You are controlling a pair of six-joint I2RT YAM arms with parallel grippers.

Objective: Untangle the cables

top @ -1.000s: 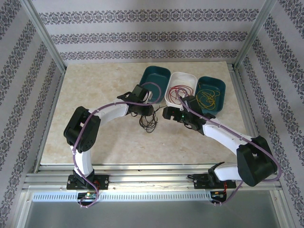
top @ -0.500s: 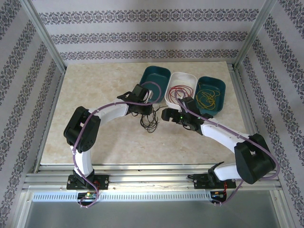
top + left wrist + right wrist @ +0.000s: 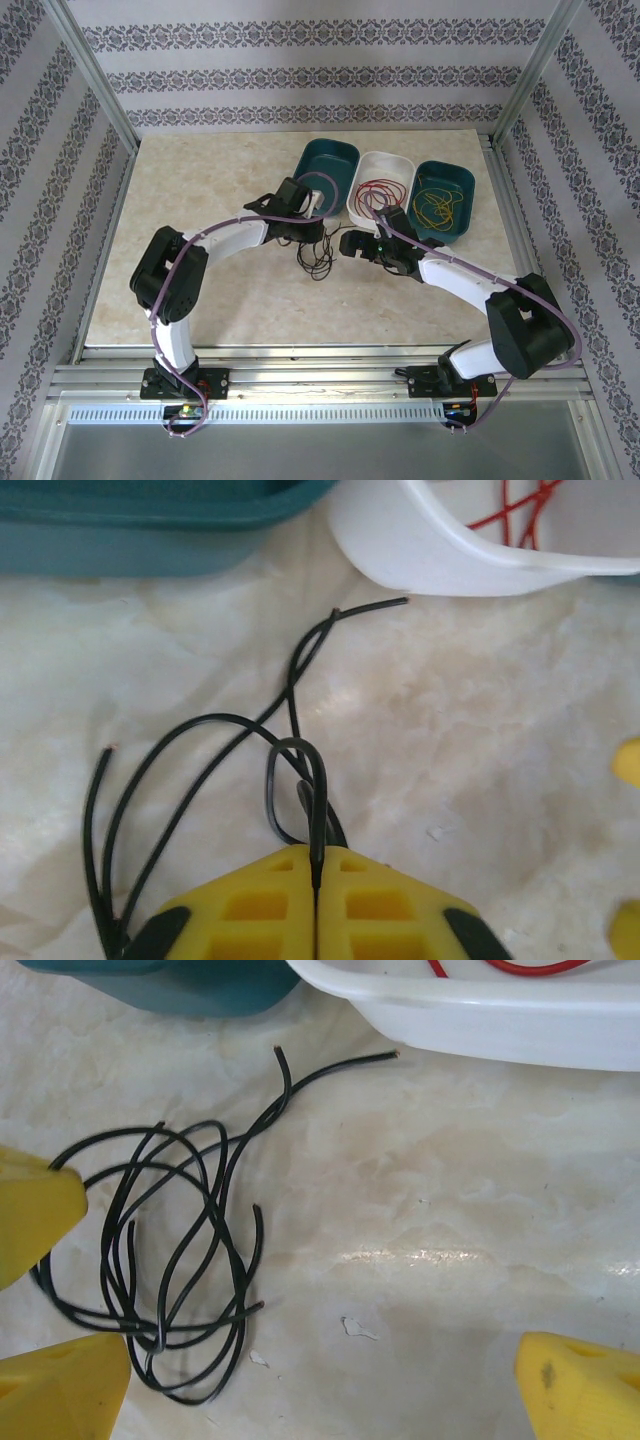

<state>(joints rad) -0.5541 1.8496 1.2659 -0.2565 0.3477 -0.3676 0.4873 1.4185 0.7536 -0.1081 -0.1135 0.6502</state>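
Fingers [image 3: 250,910] of the left gripper [image 3: 316,855] are pressed together, pinching a loop of black cable [image 3: 319,800] (the rest trails to their left). The right gripper [image 3: 320,1390] is spread wide, with the cable beside its left finger.

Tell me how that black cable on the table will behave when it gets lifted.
Probably floppy: the black cable lies in loose, irregular loops, so it should sag and trail. Likely very light, being so thin. With the left jaws shut on one strand, the other loops may drag along.
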